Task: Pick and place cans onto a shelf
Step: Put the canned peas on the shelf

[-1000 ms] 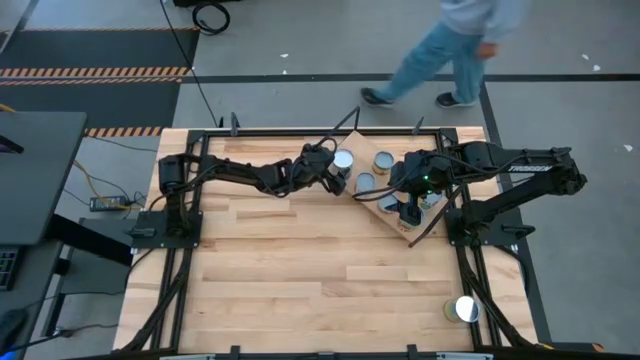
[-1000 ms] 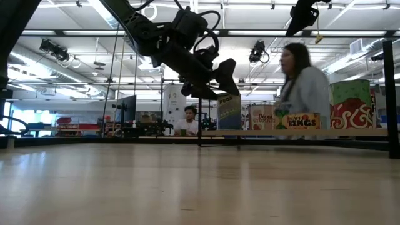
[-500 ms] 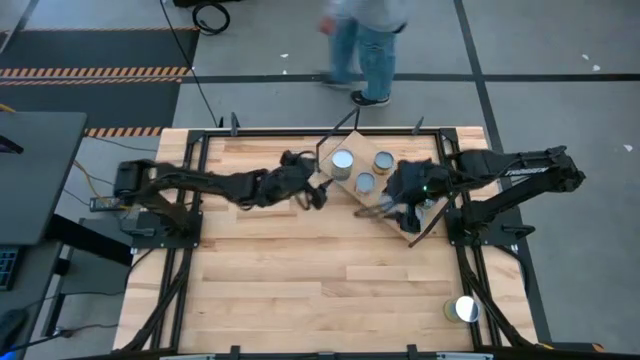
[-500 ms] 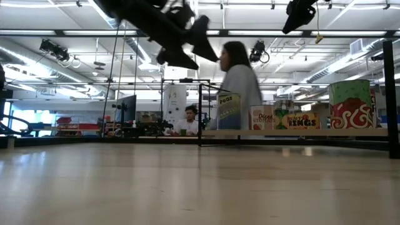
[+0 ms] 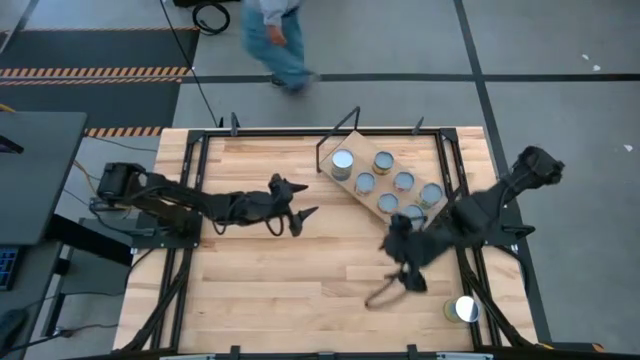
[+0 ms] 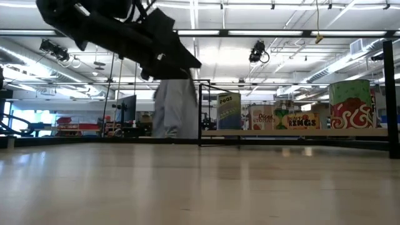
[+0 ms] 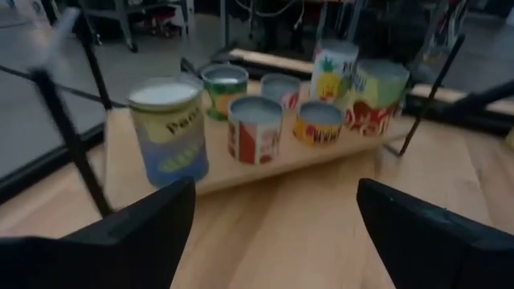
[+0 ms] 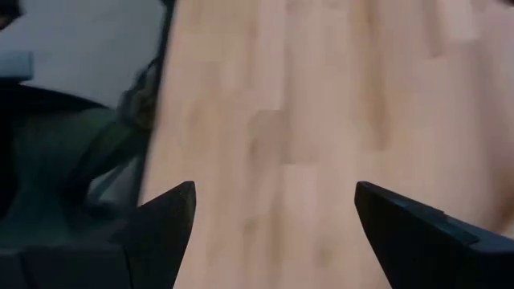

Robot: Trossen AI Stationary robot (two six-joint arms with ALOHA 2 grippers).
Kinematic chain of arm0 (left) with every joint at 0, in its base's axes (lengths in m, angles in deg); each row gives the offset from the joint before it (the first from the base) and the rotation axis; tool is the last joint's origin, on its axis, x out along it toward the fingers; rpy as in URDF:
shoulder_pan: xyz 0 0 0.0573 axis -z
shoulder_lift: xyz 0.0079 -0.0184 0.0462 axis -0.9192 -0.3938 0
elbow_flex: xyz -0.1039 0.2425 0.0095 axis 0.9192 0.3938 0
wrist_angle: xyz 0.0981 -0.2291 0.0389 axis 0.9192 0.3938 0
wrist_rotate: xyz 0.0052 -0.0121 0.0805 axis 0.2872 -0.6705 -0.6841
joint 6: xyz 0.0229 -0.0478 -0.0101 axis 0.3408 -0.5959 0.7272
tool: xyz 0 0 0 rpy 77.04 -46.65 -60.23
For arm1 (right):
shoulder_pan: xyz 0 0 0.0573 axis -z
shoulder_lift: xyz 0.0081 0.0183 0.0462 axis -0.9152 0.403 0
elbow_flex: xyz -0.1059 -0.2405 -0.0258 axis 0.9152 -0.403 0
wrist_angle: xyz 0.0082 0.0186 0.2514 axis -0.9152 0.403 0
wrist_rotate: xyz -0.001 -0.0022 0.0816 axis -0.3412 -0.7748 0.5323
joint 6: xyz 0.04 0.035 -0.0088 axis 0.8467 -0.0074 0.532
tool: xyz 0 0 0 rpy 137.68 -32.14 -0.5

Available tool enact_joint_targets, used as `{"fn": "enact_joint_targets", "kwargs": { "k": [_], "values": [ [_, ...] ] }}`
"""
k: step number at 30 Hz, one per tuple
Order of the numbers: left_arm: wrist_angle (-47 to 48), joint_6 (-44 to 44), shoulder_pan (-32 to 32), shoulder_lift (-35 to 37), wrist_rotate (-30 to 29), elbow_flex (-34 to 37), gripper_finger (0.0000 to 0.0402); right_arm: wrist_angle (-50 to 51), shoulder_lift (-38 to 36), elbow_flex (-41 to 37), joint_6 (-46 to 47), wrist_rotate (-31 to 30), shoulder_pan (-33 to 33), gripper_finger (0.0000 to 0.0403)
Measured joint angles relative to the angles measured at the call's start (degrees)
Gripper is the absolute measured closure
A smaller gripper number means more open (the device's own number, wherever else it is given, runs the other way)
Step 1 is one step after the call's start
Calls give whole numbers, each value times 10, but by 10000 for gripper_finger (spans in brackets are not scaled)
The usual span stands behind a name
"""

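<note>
While cans (image 5: 385, 183) sit on shelf (image 5: 352, 188), left gripper (image 5: 299, 210) released nearby, right gripper (image 5: 400, 268) released.

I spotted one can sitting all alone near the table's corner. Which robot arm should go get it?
The right arm, probably. Its open, empty tool hangs close to the lone can, on that same side. The left tool, also open and empty, is farther off, facing the shelf.

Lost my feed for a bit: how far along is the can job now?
Seven tin cans stand on the light wooden shelf. Nothing is in hand: left gripper and right gripper are both open and empty. One silvery-topped can is left, near the table's corner.
</note>
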Motion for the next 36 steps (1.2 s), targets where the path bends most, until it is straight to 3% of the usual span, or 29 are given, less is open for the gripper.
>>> {"fn": "enact_joint_targets", "kwargs": {
  "k": [5, 9, 14, 19, 22, 29, 36],
  "values": [
    [-2, 14, 0, -71, 0, -45, 80, 19, 31, 12, 132, -14, -89, 55],
    [2, 33, -8, -138, -15, -95, 126, 31, 48, 10, 238, -59, -157, 55],
    [8, 16, -48, -199, -25, -143, 189, 56, 76, 8, 346, -70, -223, 55],
    [8, 25, -84, -236, -24, -183, 232, 118, 111, 7, 458, -21, -268, 55],
    [20, 40, -100, -257, -23, -201, 238, 138, 128, 7, 534, 25, -290, 55],
    [22, 46, -136, -281, -23, -212, 236, 148, 149, 7, 694, 67, -369, 55],
    [17, 45, -165, -281, 0, -212, 236, 170, 163, 7, 759, 62, -405, 55]
  ]
}}
